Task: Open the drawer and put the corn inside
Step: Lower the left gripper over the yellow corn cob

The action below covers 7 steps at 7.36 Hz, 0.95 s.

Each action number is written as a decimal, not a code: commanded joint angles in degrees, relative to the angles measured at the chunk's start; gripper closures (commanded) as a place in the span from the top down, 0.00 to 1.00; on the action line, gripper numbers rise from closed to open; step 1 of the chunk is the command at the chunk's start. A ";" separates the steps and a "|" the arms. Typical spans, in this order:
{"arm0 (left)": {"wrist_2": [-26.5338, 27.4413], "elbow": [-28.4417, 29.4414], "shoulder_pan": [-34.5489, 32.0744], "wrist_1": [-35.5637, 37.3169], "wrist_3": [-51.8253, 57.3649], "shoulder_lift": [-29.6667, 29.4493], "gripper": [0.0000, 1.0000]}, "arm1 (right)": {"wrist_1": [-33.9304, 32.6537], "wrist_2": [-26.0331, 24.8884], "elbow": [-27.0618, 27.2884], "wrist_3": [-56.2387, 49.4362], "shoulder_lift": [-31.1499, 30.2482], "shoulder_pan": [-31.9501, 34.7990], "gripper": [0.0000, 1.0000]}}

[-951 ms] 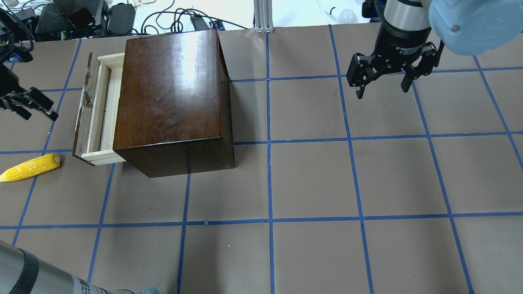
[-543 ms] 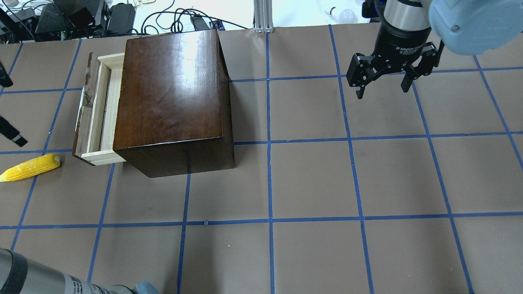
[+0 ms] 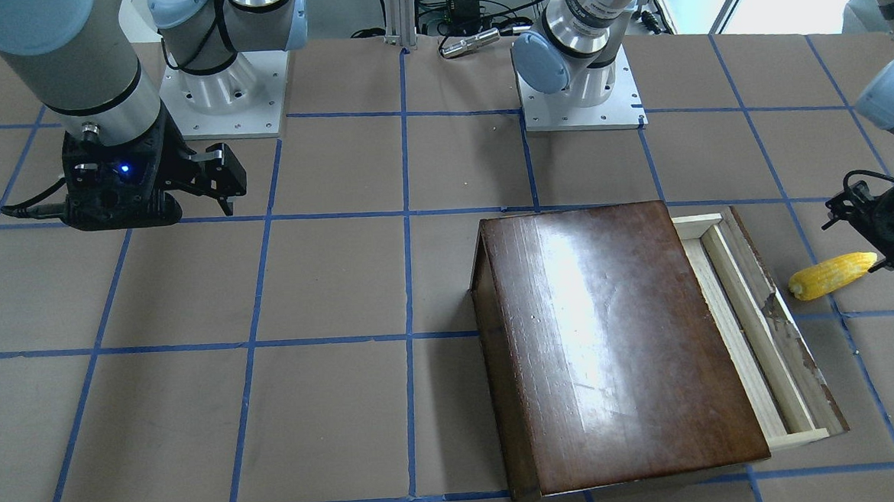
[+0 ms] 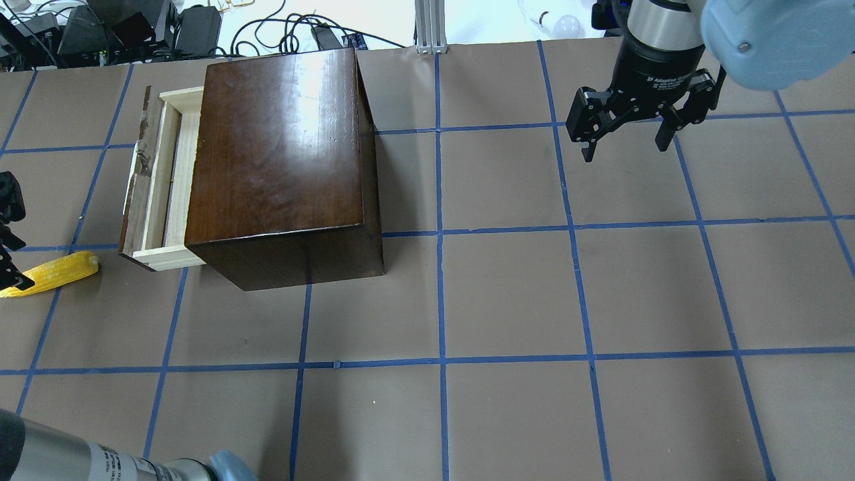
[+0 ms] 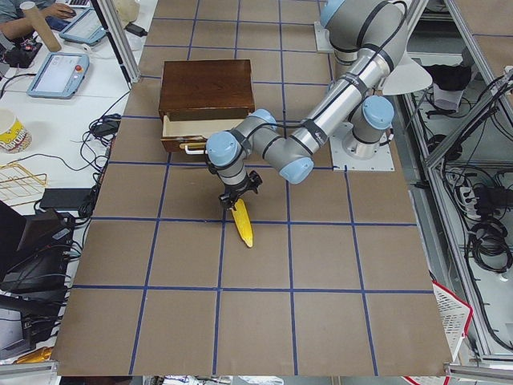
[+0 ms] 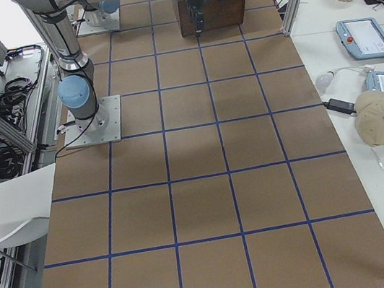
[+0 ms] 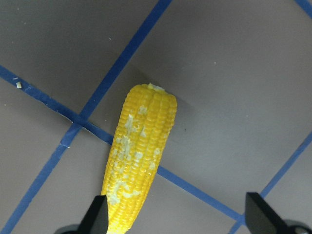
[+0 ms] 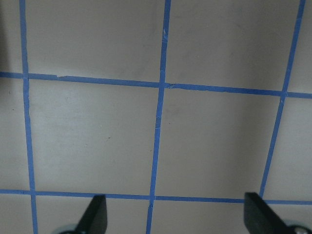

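Note:
The yellow corn lies on the table just near-left of the drawer. The drawer stands partly pulled out of the dark-brown box, and the pale wood tray that shows is empty. My left gripper is open and hangs over the corn's tapered end. In the left wrist view the corn lies close by the left finger. The left gripper shows at the overhead view's left edge and in the front view beside the corn. My right gripper is open and empty, far right.
The box takes up the far-left part of the table and the drawer juts toward the corn. Cables and power bricks lie beyond the far edge. The right wrist view shows only brown paper with blue tape lines.
My left gripper has moved from beside the drawer front toward the near side and come down over the corn's tapered end. The drawer, the corn and the right arm have not moved.

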 commanded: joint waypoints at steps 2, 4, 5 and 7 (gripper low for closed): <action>-5.62 -3.66 0.39 8.67 13.13 -0.35 1.00 | -0.02 0.01 0.00 0.00 0.03 -0.01 1.00; -7.06 -3.57 1.18 8.76 15.99 -1.23 1.00 | -0.02 0.01 0.00 0.00 -0.06 0.07 1.00; -6.97 -3.65 1.27 8.58 15.82 -1.49 1.00 | -0.02 -0.08 0.00 0.00 0.03 -0.01 1.00; -6.88 -3.92 1.88 8.32 17.29 -1.85 1.00 | -0.02 0.01 0.00 0.00 -0.06 -0.01 1.00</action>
